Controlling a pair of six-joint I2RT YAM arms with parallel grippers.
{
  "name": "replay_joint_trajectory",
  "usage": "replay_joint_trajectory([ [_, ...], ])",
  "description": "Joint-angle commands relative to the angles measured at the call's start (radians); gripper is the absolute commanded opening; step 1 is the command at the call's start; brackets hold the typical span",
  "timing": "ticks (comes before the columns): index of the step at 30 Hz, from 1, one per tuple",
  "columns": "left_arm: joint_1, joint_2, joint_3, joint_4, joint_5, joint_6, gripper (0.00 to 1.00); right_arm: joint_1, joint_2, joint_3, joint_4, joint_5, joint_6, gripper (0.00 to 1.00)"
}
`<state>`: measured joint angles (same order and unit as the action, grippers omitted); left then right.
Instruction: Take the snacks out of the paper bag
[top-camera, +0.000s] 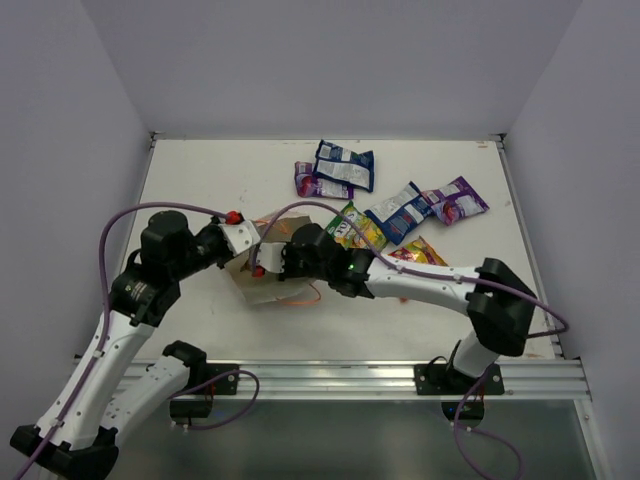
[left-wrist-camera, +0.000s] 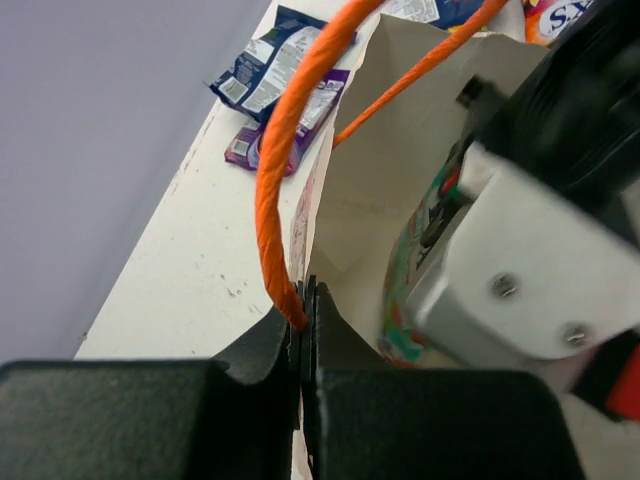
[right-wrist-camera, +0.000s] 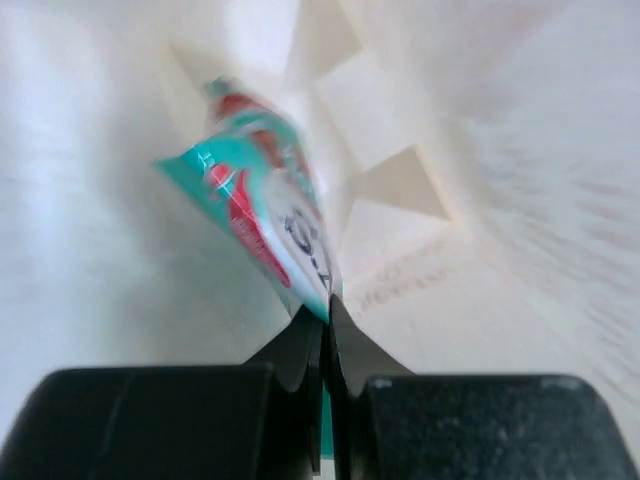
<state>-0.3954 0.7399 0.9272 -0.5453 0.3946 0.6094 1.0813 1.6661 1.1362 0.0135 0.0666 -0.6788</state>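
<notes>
The beige paper bag (top-camera: 262, 288) stands at the table's front left, mouth upward. My left gripper (left-wrist-camera: 303, 300) is shut on the bag's rim (left-wrist-camera: 318, 215) beside an orange loop handle (left-wrist-camera: 275, 170). My right gripper (right-wrist-camera: 327, 312) is inside the bag, shut on the edge of a teal-pink packet (right-wrist-camera: 255, 205). That packet also shows in the left wrist view (left-wrist-camera: 402, 290), beside the right wrist. Several packets lie out on the table: blue-white (top-camera: 345, 165), purple (top-camera: 458, 200), green-yellow (top-camera: 357, 226), orange-red (top-camera: 420, 252).
Another blue-white packet (top-camera: 398, 212) and a purple one (top-camera: 315, 183) lie mid-table. White walls close in the table at left, back and right. A metal rail (top-camera: 350, 378) runs along the near edge.
</notes>
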Motion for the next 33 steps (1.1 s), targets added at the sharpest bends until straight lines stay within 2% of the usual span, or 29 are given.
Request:
replay_joint_trajectory([
  [1, -0.007, -0.002, -0.024, 0.1, -0.043, -0.026, 0.0, 0.017, -0.184, 0.02, -0.101, -0.103, 0.057, 0.0],
  [10, -0.007, 0.019, -0.028, 0.139, -0.063, -0.057, 0.0, 0.028, -0.414, 0.049, -0.26, -0.215, 0.12, 0.0],
  [14, -0.007, 0.019, -0.031, 0.146, -0.097, -0.08, 0.0, 0.029, -0.5, 0.082, -0.351, -0.223, 0.131, 0.0],
  [19, -0.005, 0.044, -0.031, 0.142, -0.157, -0.12, 0.0, 0.009, -0.666, 0.103, -0.36, -0.182, 0.188, 0.0],
  [25, -0.005, 0.093, -0.016, 0.137, -0.259, -0.213, 0.0, -0.225, -0.759, 0.163, -0.379, -0.217, 0.298, 0.0],
  [29, 0.0, 0.119, 0.016, 0.127, -0.31, -0.295, 0.0, -0.313, -0.778, 0.143, -0.377, -0.2, 0.355, 0.0],
  [33, 0.009, 0.142, 0.038, 0.122, -0.323, -0.345, 0.0, -0.382, -0.737, 0.057, -0.377, -0.119, 0.401, 0.0],
])
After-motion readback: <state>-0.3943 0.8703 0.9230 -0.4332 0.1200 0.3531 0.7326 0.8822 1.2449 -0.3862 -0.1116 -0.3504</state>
